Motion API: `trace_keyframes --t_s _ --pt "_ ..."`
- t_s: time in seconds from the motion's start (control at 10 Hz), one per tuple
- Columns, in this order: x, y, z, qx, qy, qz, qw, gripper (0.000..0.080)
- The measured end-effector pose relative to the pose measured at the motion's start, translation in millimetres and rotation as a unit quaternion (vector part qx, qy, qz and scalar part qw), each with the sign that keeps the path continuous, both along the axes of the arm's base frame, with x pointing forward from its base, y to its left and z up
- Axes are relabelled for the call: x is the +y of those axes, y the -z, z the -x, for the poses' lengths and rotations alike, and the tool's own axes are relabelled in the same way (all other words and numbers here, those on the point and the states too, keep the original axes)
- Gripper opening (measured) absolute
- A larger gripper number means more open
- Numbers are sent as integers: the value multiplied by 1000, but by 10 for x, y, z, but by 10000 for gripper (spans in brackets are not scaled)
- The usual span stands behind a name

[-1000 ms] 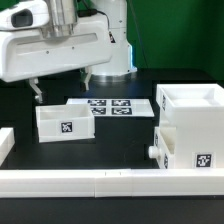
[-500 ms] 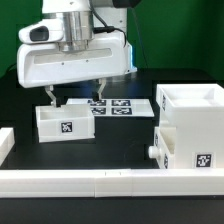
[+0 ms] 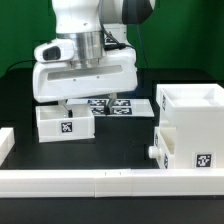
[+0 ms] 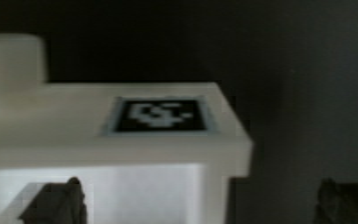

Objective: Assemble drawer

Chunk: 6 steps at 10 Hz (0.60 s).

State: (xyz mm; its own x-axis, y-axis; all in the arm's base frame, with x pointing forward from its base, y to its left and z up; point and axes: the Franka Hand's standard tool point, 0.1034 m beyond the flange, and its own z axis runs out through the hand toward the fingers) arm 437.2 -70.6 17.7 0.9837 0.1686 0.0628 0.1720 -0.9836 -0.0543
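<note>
A small white open-top tray [image 3: 62, 122] with a square tag on its front stands on the black table at the exterior view's left. The tall white housing [image 3: 188, 140], tagged low on its front, stands at the right, with an open-top box shape [image 3: 190, 98] at its top. My gripper [image 3: 90, 102] is open and empty, low over the small tray's right end. In the wrist view a tagged white tray surface [image 4: 158, 114] fills the left. One finger [image 4: 55, 202] is over it and the other finger [image 4: 346, 202] is over bare table; the gripper [image 4: 201, 205] holds nothing.
The marker board [image 3: 128, 104] lies flat behind the tray, partly hidden by my hand. A long low white rail [image 3: 90, 182] edges the table front, with a short piece [image 3: 4, 142] at the left. A blurred white shape [image 4: 7, 60] shows in the wrist view.
My arm has moved toward the exterior view's right and come down, from above the tray's left side to low over its right end. The tray and housing have not moved.
</note>
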Motion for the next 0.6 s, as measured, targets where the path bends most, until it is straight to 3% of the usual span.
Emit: trace_keyframes --t_s 0.2,0.5,0.6 --pt "56 104 57 -2 12 0 1000 649" --pt "33 124 111 -5 3 3 1000 622" --pt "29 124 112 -6 0 3 1000 451"
